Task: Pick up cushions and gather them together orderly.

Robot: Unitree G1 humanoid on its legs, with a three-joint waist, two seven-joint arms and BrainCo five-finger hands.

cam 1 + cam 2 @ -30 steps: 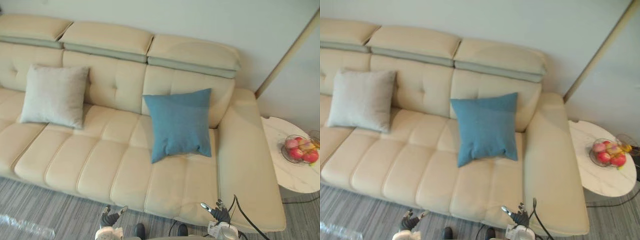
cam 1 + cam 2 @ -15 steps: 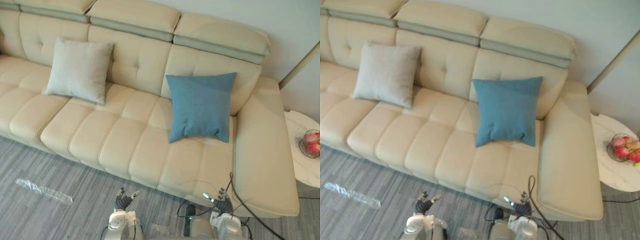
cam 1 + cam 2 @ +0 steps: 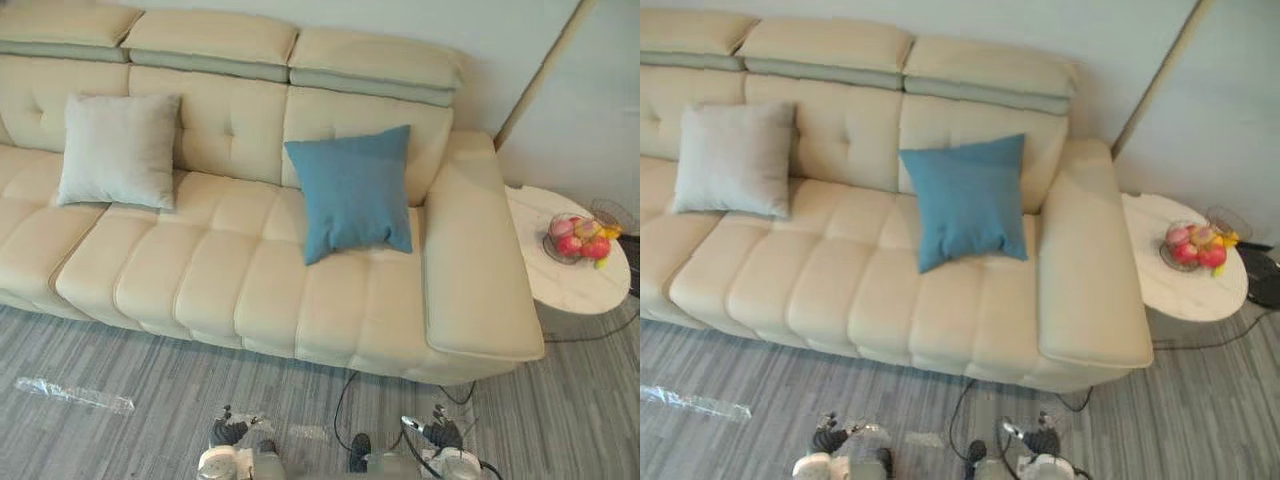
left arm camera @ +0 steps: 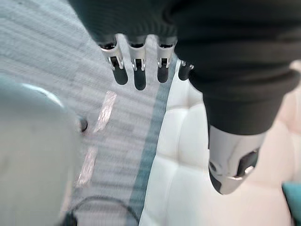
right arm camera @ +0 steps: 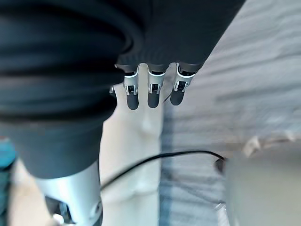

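Though upright on the sofa point(image 3: 200, 290), grey cushion point(image 3: 118, 150), blue cushion point(image 3: 352, 192) apart; left hand point(image 4: 137, 71), right hand point(image 5: 151, 92) slack.

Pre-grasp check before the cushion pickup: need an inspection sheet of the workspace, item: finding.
Surface: cream leather sofa, with grey striped floor in front.
Job's things: grey square fabric cushion leans on the backrest toward the robot's left. Blue square fabric cushion leans on the backrest near the armrest. The two are apart, not gathered.
Clutter: clear plastic strip on the floor.
Hands: left hand and right hand are low over the floor, fingers straight, holding nothing.
Cables: thin dark cord on the floor under the side table.
Surroundings: round white marble side table beside the armrest, with a wire bowl of fruit on it.
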